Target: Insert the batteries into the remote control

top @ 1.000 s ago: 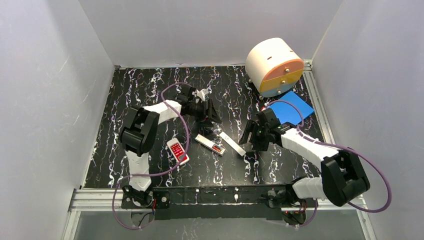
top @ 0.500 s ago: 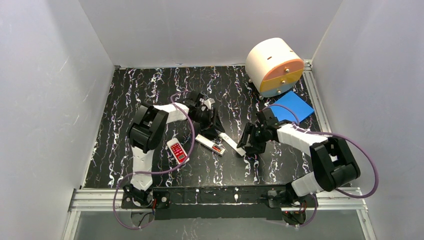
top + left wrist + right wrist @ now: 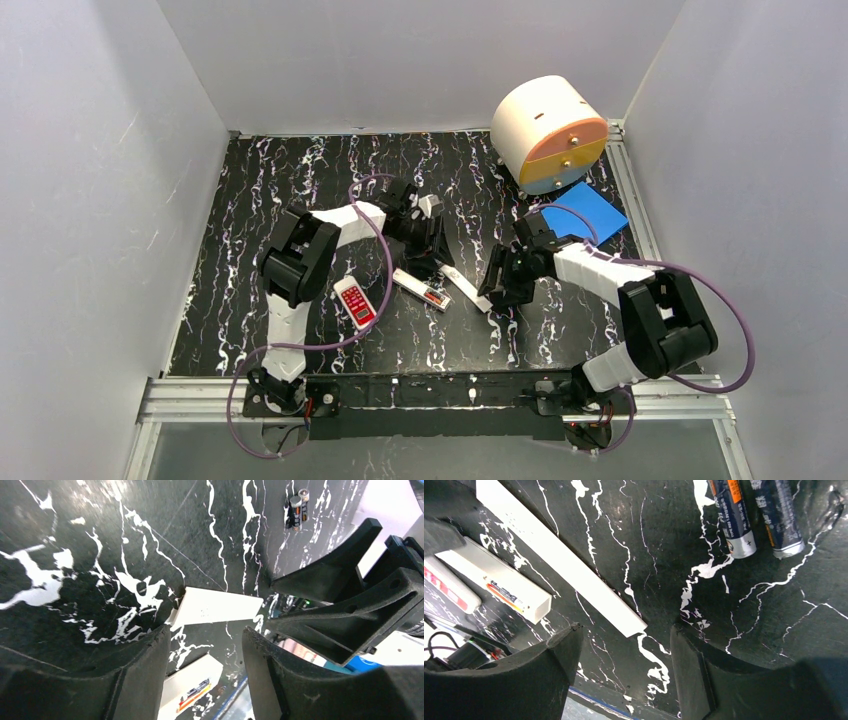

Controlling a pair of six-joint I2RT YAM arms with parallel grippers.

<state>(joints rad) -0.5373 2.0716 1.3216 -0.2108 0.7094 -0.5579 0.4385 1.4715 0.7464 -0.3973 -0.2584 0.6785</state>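
Observation:
The remote control (image 3: 420, 288) is a slim white bar with a recess that holds a red-orange and dark battery. It also shows in the right wrist view (image 3: 499, 587) and the left wrist view (image 3: 192, 690). A flat white strip (image 3: 466, 289) lies beside it. Two dark batteries (image 3: 754, 520) with orange bands lie side by side on the table, also seen far off in the left wrist view (image 3: 296, 510). My left gripper (image 3: 425, 248) is open above the white strip's far end. My right gripper (image 3: 500, 282) is open and empty by the strip's near end.
A shorter white remote with a red button face (image 3: 355, 302) lies left of the task remote. A round cream drum with orange and blue face (image 3: 548, 133) and a blue sheet (image 3: 585, 217) stand at the back right. White walls enclose the black marbled table (image 3: 250, 250).
My left gripper has moved right and nearer, coming over the white strip's far end. The right arm has folded its elbow in, with its gripper staying near the white strip.

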